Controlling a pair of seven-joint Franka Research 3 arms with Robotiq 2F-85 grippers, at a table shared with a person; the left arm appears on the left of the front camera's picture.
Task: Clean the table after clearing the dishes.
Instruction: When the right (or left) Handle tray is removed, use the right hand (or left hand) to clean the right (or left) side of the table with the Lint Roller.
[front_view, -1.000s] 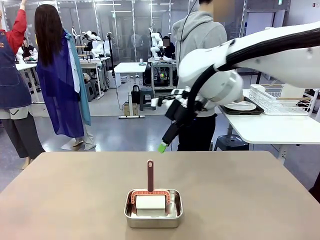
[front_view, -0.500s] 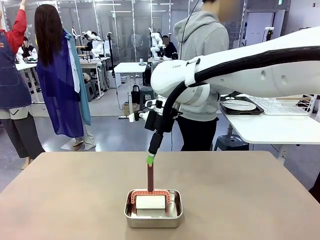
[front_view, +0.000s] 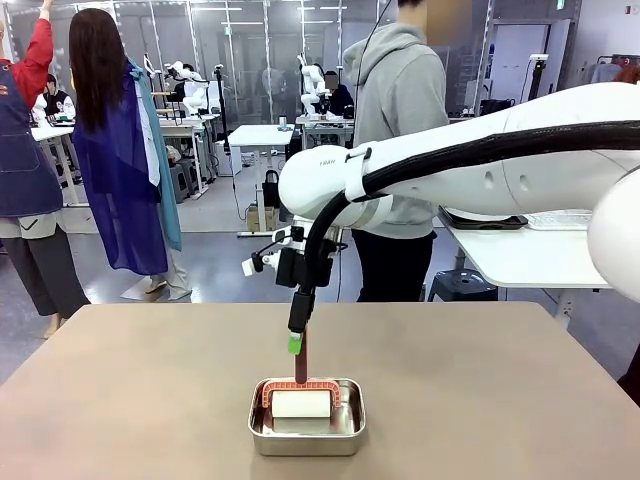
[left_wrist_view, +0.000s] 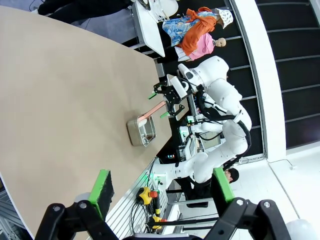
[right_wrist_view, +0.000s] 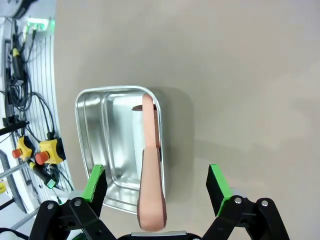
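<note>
Movement of the right arm is the change. One second ago the right gripper (front_view: 297, 340) hangs high beyond the far edge of the table (front_view: 480, 380), right of centre. Half a second ago it stands just above the tip of the handle (front_view: 301, 362). Now it sits lower, with its green pads level with the top of that handle.

The handle belongs to the roller (front_view: 301, 403), which rests in the steel pan (front_view: 258, 425) close to the near edge of the tabletop, at its middle. A dark tray (front_view: 478, 220) lies on the white side table (front_view: 530, 260) beyond the far right corner; its contents cannot be made out. Judgement: clearing is finished and the cleaning step begins with pickup of the roller.

Right gripper (right_wrist_view: 156, 181): jaws wide. In the right wrist view the handle (right_wrist_view: 151, 190) runs between the two fingers, with clear space to each pad; no contact shows. Nothing is held yet. Judgement: closure on the handle is the next action required.

Left gripper (left_wrist_view: 161, 186): jaws wide, holding nothing, raised well away from the pan (left_wrist_view: 141, 131) with the tabletop far below it.
</note>
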